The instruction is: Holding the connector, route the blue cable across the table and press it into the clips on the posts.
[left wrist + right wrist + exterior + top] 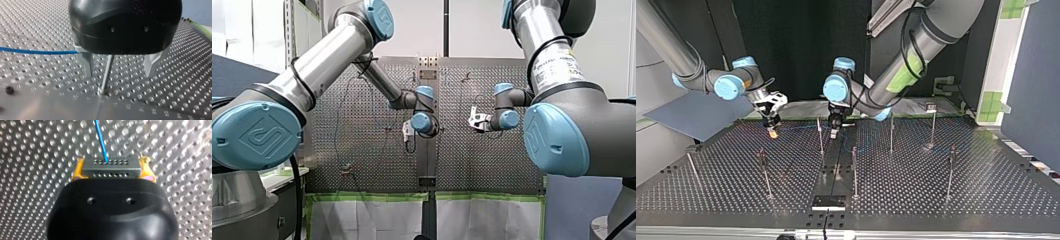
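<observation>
Because the right jaws, at the top view's left, are clenched on the connector point(110, 167) between yellow pads point(77, 168), the blue cable point(101, 140) leaves it straight and runs low over the bench point(711, 200) towards the middle. As I judge it, the step in hand is seating the cable in a clip. It would go best with the connector level and the line lightly tensioned, so it neither sags nor jerks free. Further right, the left jaws are released, their metal fingers point(88, 61) straddling a thin post point(107, 72), and the cable reaches the side of one finger. They should close on the cable beside the post, not on the post itself. More posts point(932, 125) stand beyond, at the right, and any of them could snag a slack loop.
</observation>
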